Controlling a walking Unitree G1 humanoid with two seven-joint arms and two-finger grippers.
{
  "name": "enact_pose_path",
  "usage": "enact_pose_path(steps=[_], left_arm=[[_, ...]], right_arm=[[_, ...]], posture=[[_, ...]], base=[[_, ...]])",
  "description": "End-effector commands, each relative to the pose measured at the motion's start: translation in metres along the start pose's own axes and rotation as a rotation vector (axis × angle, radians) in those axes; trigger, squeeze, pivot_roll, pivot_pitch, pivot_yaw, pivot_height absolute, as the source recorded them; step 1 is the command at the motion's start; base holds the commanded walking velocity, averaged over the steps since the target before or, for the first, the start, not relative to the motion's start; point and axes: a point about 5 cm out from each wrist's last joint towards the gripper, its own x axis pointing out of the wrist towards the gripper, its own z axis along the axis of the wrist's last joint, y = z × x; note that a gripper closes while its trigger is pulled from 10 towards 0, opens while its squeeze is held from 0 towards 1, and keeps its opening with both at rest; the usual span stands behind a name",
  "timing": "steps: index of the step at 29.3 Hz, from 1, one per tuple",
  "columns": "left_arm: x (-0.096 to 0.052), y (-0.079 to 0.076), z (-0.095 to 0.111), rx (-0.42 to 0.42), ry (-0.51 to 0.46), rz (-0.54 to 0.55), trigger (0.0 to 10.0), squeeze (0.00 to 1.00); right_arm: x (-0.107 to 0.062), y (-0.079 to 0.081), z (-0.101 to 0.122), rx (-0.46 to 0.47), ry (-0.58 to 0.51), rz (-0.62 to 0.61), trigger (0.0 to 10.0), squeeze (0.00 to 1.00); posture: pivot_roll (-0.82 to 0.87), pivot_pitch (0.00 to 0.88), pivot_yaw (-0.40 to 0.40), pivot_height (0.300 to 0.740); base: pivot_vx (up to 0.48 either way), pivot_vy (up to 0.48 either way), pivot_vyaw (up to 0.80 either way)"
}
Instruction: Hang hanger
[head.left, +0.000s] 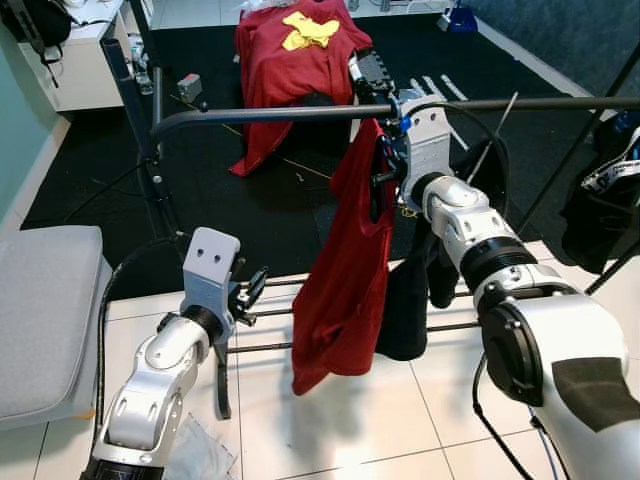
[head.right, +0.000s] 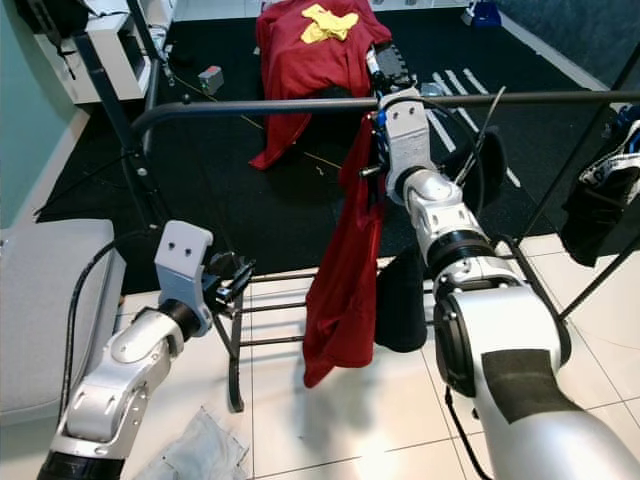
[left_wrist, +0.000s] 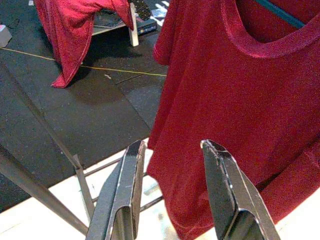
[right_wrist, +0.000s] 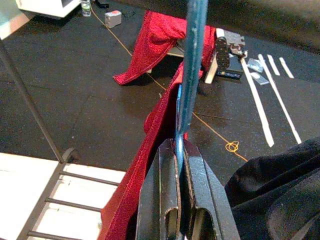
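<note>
Item: blue hanger (right_wrist: 192, 60), carrying a red shirt (head.left: 345, 270). We recorded it held up at the black top rail (head.left: 300, 113) of the clothes rack, roughly midway along the rail's length. In the right wrist view its blue hook rose from between the fingers and across the near side of the rail; we could not tell whether the hook was already seated over the rail or only pressed against it.

Item: right claw (right_wrist: 180, 200). We logged it pressed together on the hanger's blue stem, just below the rail, arm raised and extended.

Item: left claw (left_wrist: 172, 190). Fingers spread, pinching nothing, held low near the rack's left end and pointed toward the red shirt, apart from it.

Item: black garment (head.left: 410, 300), hanging just beside the red shirt on the right side, under the same rail.

Item: second red cloth (head.left: 290, 60) with a yellow piece (head.left: 308, 30) on top, draped over something on the dark floor mat (head.left: 250, 200) beyond the rack, well apart from the work.

Item: lower bars (head.left: 270, 315) of the rack, over the white tile floor (head.left: 400, 420).

Progress, as we judged it: hanger lifted and brought to the rail, shirt hanging free below. Remaining: confirm the hook sat over the rail, then release the right claw and draw the arm away.
</note>
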Motion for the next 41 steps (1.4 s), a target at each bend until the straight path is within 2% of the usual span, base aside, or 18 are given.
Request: enact_pose_path(steps=[1,5,7,9,14,21,24,25,27,29,30,32,33,36,37,39,40,41], left_arm=[[0.000,-0.002,-0.005,-0.016,0.023,-0.013,10.0,0.00],[0.002,0.002,-0.002,-0.018,0.005,0.006,10.0,0.00],[0.002,0.002,-0.002,-0.018,0.005,0.006,10.0,0.00],[0.006,0.009,0.001,-0.031,-0.013,0.041,10.0,0.00],[0.009,0.013,0.000,-0.048,-0.022,0.065,10.0,0.00],[0.009,0.012,-0.003,-0.049,-0.010,0.071,10.0,0.00],[0.004,0.013,-0.011,-0.064,0.023,0.099,10.0,0.00],[0.004,0.013,-0.011,-0.064,0.023,0.099,10.0,0.00],[0.000,0.012,-0.020,-0.105,0.049,0.122,10.0,0.00],[0.000,0.012,-0.020,-0.105,0.049,0.122,10.0,0.00],[-0.001,0.012,-0.023,-0.123,0.055,0.138,10.0,0.00],[-0.001,0.012,-0.023,-0.123,0.055,0.138,10.0,0.00],[-0.002,0.012,-0.025,-0.146,0.062,0.157,10.0,0.00],[-0.002,0.012,-0.025,-0.146,0.062,0.157,10.0,0.00],[-0.002,0.014,-0.030,-0.182,0.068,0.193,10.0,0.00],[-0.002,0.014,-0.030,-0.182,0.068,0.193,10.0,0.00],[-0.004,0.013,-0.037,-0.200,0.094,0.212,10.0,0.00],[-0.004,0.013,-0.037,-0.200,0.094,0.212,10.0,0.00]], right_arm=[[0.001,0.000,0.006,-0.004,-0.022,0.008,0.0,0.00],[0.001,0.002,0.018,0.003,-0.098,0.035,0.0,0.00],[0.001,0.002,0.018,0.003,-0.098,0.035,0.0,0.00],[0.000,0.005,0.023,0.003,-0.166,0.068,0.0,0.00],[-0.002,0.010,0.024,0.001,-0.228,0.099,0.0,0.00],[-0.004,0.018,0.021,0.007,-0.257,0.146,0.0,0.00],[-0.010,0.030,0.005,0.018,-0.241,0.255,0.0,0.00],[-0.010,0.030,0.005,0.018,-0.241,0.255,0.0,0.00],[-0.020,0.044,-0.022,0.037,-0.199,0.352,0.0,0.00],[-0.020,0.044,-0.022,0.037,-0.199,0.352,0.0,0.00],[-0.025,0.050,-0.037,0.052,-0.171,0.384,0.0,0.00],[-0.025,0.050,-0.037,0.052,-0.171,0.384,0.0,0.00],[-0.030,0.055,-0.050,0.071,-0.140,0.398,0.0,0.00],[-0.030,0.055,-0.050,0.071,-0.140,0.398,0.0,0.00],[-0.036,0.061,-0.066,0.080,-0.101,0.417,0.0,0.00],[-0.036,0.061,-0.066,0.080,-0.101,0.417,0.0,0.00],[-0.046,0.069,-0.092,0.099,-0.033,0.426,0.0,0.00],[-0.046,0.069,-0.092,0.099,-0.033,0.426,0.0,0.00]], posture=[[0.14,0.131,0.000,0.740],[0.13,0.103,-0.001,0.740],[0.13,0.103,-0.001,0.740],[0.11,0.068,0.013,0.740],[0.10,0.047,0.022,0.740],[0.10,0.034,0.030,0.740],[0.09,0.037,0.037,0.740],[0.09,0.037,0.037,0.740],[0.09,0.042,0.044,0.740],[0.09,0.042,0.044,0.740],[0.09,0.042,0.049,0.740],[0.09,0.042,0.049,0.740],[0.09,0.044,0.048,0.740],[0.09,0.044,0.048,0.740],[0.09,0.051,0.040,0.740],[0.09,0.051,0.040,0.740],[0.09,0.059,0.016,0.740],[0.09,0.059,0.016,0.740]], base=[[0.000,0.000,0.00],[0.000,0.000,0.00],[0.000,0.000,0.00],[0.000,0.000,0.00],[0.000,0.000,0.00],[0.000,0.000,0.00],[0.000,0.000,0.00],[0.000,0.000,0.00],[0.000,0.000,0.00],[0.000,0.000,0.00],[0.000,0.000,0.00],[0.000,0.000,0.00],[0.000,0.000,0.00],[0.000,0.000,0.00],[0.000,0.000,0.00],[0.000,0.000,0.00],[0.000,0.000,0.00],[0.000,0.000,0.00]])
